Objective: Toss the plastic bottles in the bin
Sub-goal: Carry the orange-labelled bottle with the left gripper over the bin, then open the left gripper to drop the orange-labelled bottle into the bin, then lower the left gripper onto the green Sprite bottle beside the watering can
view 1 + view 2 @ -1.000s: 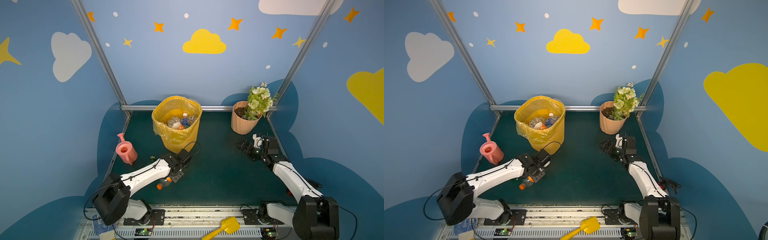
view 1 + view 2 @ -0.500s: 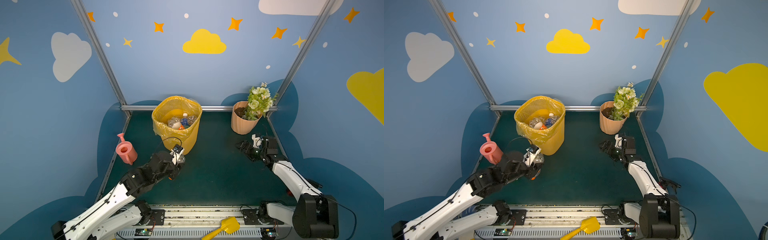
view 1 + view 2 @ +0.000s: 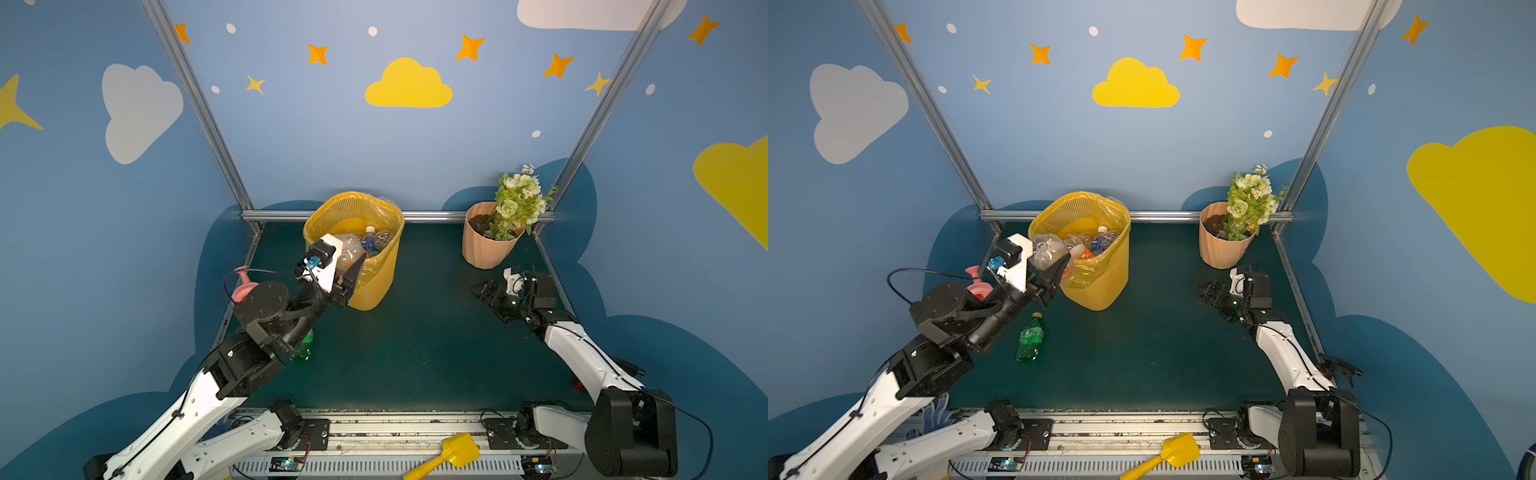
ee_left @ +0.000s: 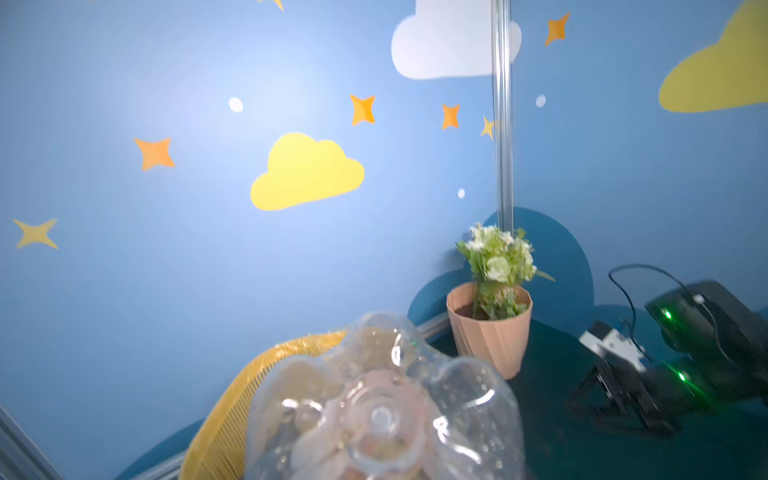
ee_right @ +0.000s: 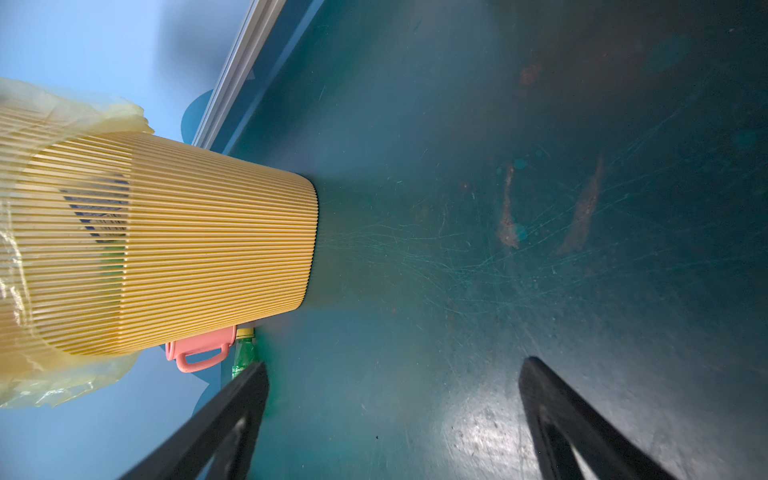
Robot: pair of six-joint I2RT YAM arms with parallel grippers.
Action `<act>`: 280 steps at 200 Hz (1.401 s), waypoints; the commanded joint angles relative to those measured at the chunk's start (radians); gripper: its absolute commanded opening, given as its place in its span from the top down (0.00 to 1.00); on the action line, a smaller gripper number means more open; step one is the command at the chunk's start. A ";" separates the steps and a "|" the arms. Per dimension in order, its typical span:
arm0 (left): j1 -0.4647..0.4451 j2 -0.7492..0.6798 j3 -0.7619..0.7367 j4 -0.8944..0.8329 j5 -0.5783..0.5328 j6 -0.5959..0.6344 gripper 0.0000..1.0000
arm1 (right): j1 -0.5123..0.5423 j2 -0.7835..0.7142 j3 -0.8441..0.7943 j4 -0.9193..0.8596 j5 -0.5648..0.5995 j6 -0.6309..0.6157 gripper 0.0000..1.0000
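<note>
scoop: yellow scoop (image 3: 1167,455) on the near rail, off the surface (image 3: 1163,353).
green bottle: green bottle (image 3: 1030,338) flat on the surface by the left arm, still to collect.
change: left pincer (image 3: 1044,259) was low on the surface a second ago, now raised at the bin (image 3: 1100,286) near rim.
left pincer: pinching clear bottle (image 3: 1048,253), base-first; probably the drop is next.
right pincer: right pincer (image 5: 395,363) spread, empty, unmoved.
bin: several bottles (image 3: 1100,241) already inside.
around: watering can (image 3: 978,282) behind the left arm, flower pot (image 3: 1221,249) far right; neither blocks the drop.

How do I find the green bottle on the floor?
Find the tall yellow bin at the back. On the dark floor, front-left of it, lies the green bottle. It alone lies flat on the floor, yellow cap toward the bin.
</note>
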 commanded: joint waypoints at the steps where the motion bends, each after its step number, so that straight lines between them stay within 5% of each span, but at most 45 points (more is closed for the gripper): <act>1: 0.015 0.093 0.110 0.201 -0.060 0.079 0.45 | 0.005 -0.036 0.017 -0.004 0.000 -0.007 0.06; 61: 0.130 0.301 0.257 0.248 -0.021 -0.072 0.42 | 0.003 -0.098 0.003 -0.026 0.030 -0.003 0.06; 116: 0.273 0.477 0.388 -0.039 -0.003 -0.297 0.00 | 0.000 -0.127 0.003 -0.033 0.046 -0.004 0.06; 158: 0.277 0.348 0.429 -0.024 -0.076 -0.269 0.00 | -0.003 -0.131 -0.012 -0.027 0.051 -0.008 0.06; 217: 0.331 0.297 0.509 -0.338 -0.236 -0.306 0.00 | -0.003 -0.085 -0.005 -0.001 0.021 -0.003 0.06; 280: 0.467 0.218 0.370 -0.548 -0.250 -0.424 0.00 | -0.004 -0.073 -0.007 0.002 0.017 -0.006 0.06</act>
